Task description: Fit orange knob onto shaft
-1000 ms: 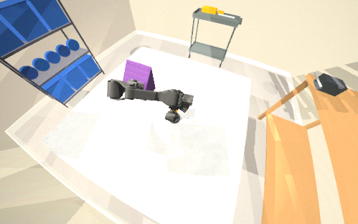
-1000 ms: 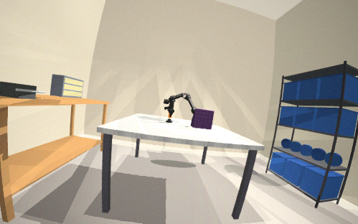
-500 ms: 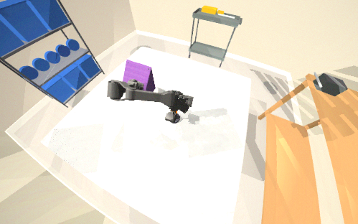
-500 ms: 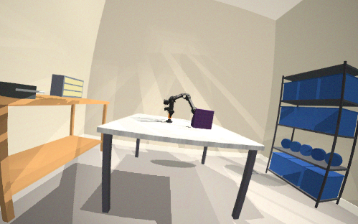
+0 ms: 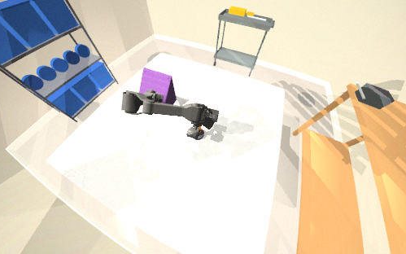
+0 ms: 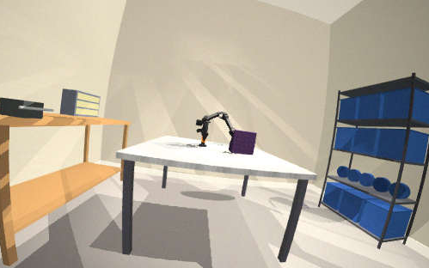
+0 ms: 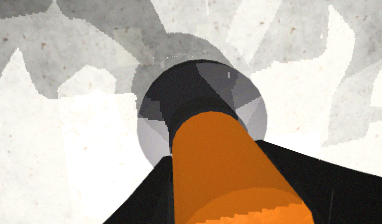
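White-topped table (image 5: pixel 205 195) (image 6: pixel 217 162) stands mid-room between plain beige walls, its surface mottled with hard-edged shadow patches. Shelving with blue bins (image 5: pixel 96 48) (image 6: pixel 407 129) is on one side, an orange workbench (image 5: pixel 331 212) (image 6: pixel 53 121) on the other. A purple block (image 5: pixel 156 83) (image 6: pixel 243 143) sits by the arm (image 5: pixel 168 110) (image 6: pixel 222 115).

Gripper (image 5: pixel 200 128) (image 6: pixel 203 138) (image 7: pixel 213 156): clenched on the orange knob (image 5: pixel 200 128) (image 6: pixel 203 140) (image 7: pixel 218 155), one black finger on each side. Knob location: over the round pedestal (image 5: pixel 199 136) (image 6: pixel 202 145) (image 7: pixel 195 82), its far end overlapping the pedestal's middle in the wrist view. Shaft not visible; hole not visible; whether the knob has begun to slide down cannot be told.

Risks, as judged:
1. Flat-side mismatch. If the hole's flat is rotated off the shaft's flat, the knob would land on the shaft tip and stop high; pressing harder would likely jam it or twist it in the fingers.
2. Lateral offset or tilt. Either could catch the hole's rim on the shaft, or push the pedestal if it is not fixed.
3. Early release. Opening before full seating could leave the knob perched, liable to topple.

Suggested precaution: light downward load with small turns about the shaft axis, full push only after it drops.
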Controlling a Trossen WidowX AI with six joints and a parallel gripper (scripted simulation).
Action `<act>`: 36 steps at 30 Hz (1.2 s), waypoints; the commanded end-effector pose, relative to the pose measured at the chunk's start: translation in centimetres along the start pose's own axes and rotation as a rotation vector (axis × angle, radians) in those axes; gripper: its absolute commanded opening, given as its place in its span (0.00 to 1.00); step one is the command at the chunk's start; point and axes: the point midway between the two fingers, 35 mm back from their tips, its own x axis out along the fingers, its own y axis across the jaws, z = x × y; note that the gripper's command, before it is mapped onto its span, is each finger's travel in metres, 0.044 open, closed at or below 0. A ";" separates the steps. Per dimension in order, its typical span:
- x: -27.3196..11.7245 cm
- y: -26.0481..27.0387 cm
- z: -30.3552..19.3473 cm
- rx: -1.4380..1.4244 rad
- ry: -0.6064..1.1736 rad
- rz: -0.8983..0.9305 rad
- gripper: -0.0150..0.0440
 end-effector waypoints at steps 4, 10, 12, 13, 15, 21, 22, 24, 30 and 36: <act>0.0 0.0 0.0 -0.001 0.000 0.000 0.43; 0.0 0.0 0.0 -0.001 0.000 0.000 0.70; 0.0 0.0 0.0 -0.001 0.000 0.000 0.79; 0.0 0.0 0.0 -0.001 0.000 0.000 0.83; 0.0 0.0 0.0 -0.001 0.000 0.000 0.92; 0.0 0.0 0.0 -0.001 0.000 0.000 1.00; 0.0 0.0 0.0 -0.001 0.000 0.000 1.00; 0.0 0.0 0.0 -0.001 0.000 0.000 1.00; -5.6 0.2 0.4 -0.001 -0.001 0.007 1.00; -9.6 0.1 0.1 -0.001 0.001 0.004 1.00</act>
